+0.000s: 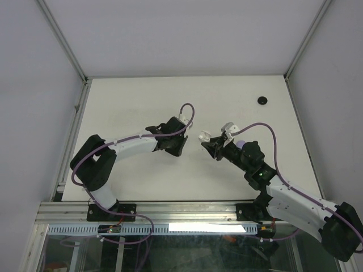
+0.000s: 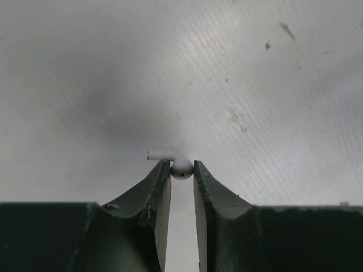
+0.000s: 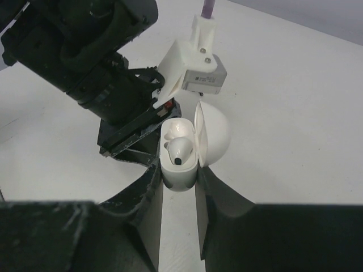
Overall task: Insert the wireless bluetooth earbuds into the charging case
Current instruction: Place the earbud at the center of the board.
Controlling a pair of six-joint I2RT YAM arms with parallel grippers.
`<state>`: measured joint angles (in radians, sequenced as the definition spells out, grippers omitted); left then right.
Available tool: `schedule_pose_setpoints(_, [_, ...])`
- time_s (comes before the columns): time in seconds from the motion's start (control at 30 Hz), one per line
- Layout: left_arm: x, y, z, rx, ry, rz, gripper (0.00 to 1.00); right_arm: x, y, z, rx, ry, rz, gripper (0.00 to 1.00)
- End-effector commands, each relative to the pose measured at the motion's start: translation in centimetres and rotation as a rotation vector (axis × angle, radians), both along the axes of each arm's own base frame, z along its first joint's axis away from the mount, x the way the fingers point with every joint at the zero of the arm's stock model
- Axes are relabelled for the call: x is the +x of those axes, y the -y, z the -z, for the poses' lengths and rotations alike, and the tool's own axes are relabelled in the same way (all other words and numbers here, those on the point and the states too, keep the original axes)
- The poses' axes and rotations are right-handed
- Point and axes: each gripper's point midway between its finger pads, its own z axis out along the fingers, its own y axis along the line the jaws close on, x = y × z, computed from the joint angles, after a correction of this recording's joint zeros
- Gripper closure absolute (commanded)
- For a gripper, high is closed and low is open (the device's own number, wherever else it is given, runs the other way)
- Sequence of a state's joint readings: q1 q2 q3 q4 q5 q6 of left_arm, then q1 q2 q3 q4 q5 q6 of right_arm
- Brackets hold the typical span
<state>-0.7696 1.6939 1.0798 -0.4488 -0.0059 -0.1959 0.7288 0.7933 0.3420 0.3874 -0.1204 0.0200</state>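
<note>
A white earbud [image 2: 182, 168] is pinched by its round head between the tips of my left gripper [image 2: 182, 173], stem pointing left, above the bare table. My right gripper [image 3: 178, 182] is shut on the white charging case [image 3: 178, 173], whose lid [image 3: 213, 134] stands open to the right. A second white earbud [image 3: 180, 149] sits in the case's near slot. The far slot shows as a pale hollow. In the top view the left gripper [image 1: 182, 148] and right gripper [image 1: 207, 146] face each other closely at mid-table. The left gripper's dark fingers [image 3: 134, 144] hang just behind the case.
A small black round puck [image 1: 262, 100] lies at the table's far right. The white table [image 1: 136, 102] is bounded by metal frame rails on the left, right and near edges. The left wrist's white camera mount [image 3: 194, 67] looms above the open case.
</note>
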Motion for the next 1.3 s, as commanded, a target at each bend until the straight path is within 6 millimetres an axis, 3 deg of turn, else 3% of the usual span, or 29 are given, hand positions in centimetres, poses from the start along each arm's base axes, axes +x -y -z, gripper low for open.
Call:
schedule_pose_setpoints(0.0, [-0.8, 0.1, -0.5, -0.005, 0.045, -0.049, 0.78, 0.3, 0.0, -0.1, 0.027, -0.006, 0.017, 1.00])
schedule_pose_setpoints(0.2, [-2.0, -0.8, 1.7, 0.071, 0.040, -0.074, 0.74, 0.3, 0.0, 0.1, 0.031, -0.012, 0.016, 1.00])
schedule_pose_setpoints(0.5, [-2.1, -1.7, 1.6, 0.095, 0.057, -0.103, 0.53, 0.2, -0.3, 0.1, 0.037, -0.017, 0.004, 1.00])
schedule_pose_setpoints(0.87, [-2.1, -4.6, 1.5, 0.189, 0.095, -0.184, 0.52, 0.1, -0.4, -0.5, 0.061, -0.002, -0.003, 1.00])
schedule_pose_setpoints(1.17, [0.2, -7.5, 1.4, 0.200, 0.106, -0.336, 0.54, 0.2, -0.5, -0.2, 0.057, -0.009, -0.006, 1.00])
schedule_pose_setpoints(1.27, [0.9, -7.3, 0.7, 0.158, 0.111, -0.357, 0.55, 0.2, -0.6, -0.2, 0.056, -0.009, -0.008, 1.00])
